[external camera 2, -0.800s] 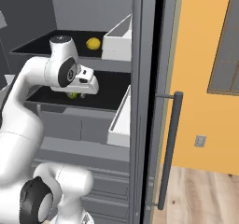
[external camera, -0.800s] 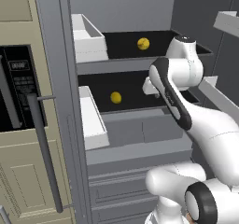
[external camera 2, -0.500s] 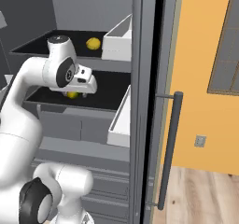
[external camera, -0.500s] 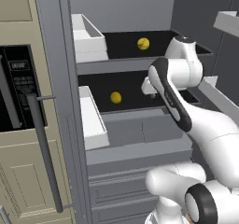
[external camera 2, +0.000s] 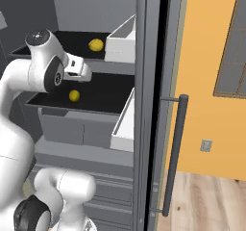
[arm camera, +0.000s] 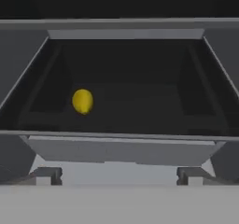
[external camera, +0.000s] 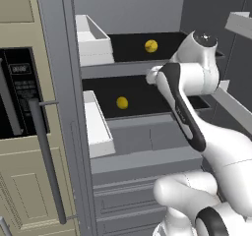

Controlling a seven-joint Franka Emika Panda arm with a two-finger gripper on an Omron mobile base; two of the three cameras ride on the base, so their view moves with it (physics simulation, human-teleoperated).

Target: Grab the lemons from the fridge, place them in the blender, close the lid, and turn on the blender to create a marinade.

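Fridge (external camera: 147,146), no legible labels: one lemon (arm camera: 82,101) on lower tray (arm camera: 140,106) at 9 o'clock, second lemon (external camera: 151,45) on upper tray (external camera: 128,45); gripper (external camera 2: 81,71) jaws apart, empty.

Fridge (external camera: 128,146) open. Two yellow lemons on black shelf trays: upper lemon (external camera: 151,45) and lower lemon (external camera: 122,103), well apart.

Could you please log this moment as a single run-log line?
phase: reaching into fridge | hand: open, empty | lower lemon: on lower tray | upper lemon: on upper tray
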